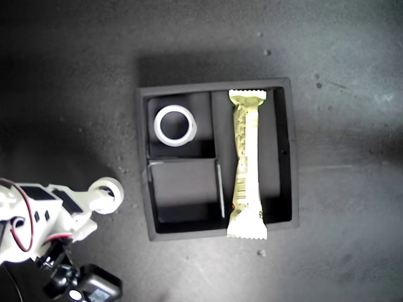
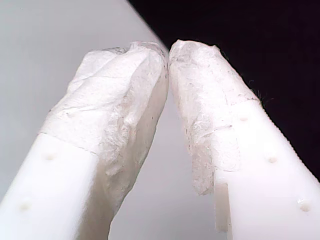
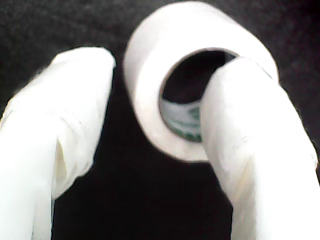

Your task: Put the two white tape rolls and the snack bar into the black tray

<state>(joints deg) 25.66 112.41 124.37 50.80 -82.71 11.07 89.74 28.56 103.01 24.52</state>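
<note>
The black tray [image 1: 186, 185] lies mid-table in the exterior view. Its long compartment holds the snack bar [image 1: 245, 163], whose lower end overhangs the tray's rim. The larger white tape roll [image 1: 157, 126] sits in the upper small compartment, while the lower small one is bare. The smaller tape roll [image 1: 118, 189] [image 3: 150, 115], with a greenish core, lies on the tabletop off the tray's lower left corner in the exterior view. My second gripper [image 1: 104, 194] [image 3: 160, 75] is open at it, one finger at the roll's hole and the other outside with a gap. My first gripper [image 2: 169, 50] is shut on nothing and is out of the exterior view.
The second arm's white body [image 1: 38, 214] with red wires and a black module [image 1: 88, 286] fills the exterior view's lower left corner. A few small specks [image 1: 261, 253] dot the dark tabletop around the tray.
</note>
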